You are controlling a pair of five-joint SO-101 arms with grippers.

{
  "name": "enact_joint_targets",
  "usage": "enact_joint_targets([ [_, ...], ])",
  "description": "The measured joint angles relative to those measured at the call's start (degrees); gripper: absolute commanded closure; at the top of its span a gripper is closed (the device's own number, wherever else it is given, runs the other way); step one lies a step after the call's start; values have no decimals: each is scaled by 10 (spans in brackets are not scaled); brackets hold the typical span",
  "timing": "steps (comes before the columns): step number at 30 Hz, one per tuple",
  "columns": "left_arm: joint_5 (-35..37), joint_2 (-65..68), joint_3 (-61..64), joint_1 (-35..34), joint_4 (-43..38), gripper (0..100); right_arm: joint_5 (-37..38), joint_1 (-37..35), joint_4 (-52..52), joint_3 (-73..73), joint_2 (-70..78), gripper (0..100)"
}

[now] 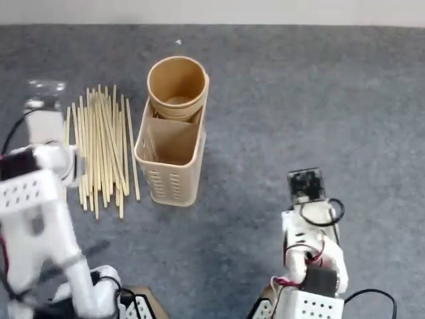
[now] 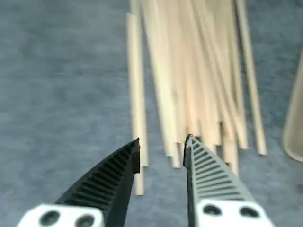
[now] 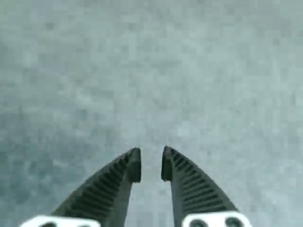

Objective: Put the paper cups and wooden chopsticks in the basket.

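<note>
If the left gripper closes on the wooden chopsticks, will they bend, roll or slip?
The chopsticks look thin and straight, so probably stiff. They lie loose in a pile, some crossed, so neighbours may roll or slip away. The left gripper stands open at their ends; gripped there, they might tilt.

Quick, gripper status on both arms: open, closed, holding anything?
Left gripper: open, empty, over the ends of the wooden chopsticks.
Right gripper: slightly open, empty, above bare table.

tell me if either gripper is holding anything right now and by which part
Nothing is held. The left gripper stands open over the ends of the wooden chopsticks, gripping none; the right gripper is open over the table.
</note>
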Motion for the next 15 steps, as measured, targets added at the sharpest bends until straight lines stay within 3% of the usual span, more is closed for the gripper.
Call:
enact_joint_targets([
  [7, 64, 223, -135, 98, 1, 822, 0, 129, 1, 0, 4, 910],
  [15, 84, 448, -301, 150, 1, 822, 0, 142, 38, 0, 4, 910],
])
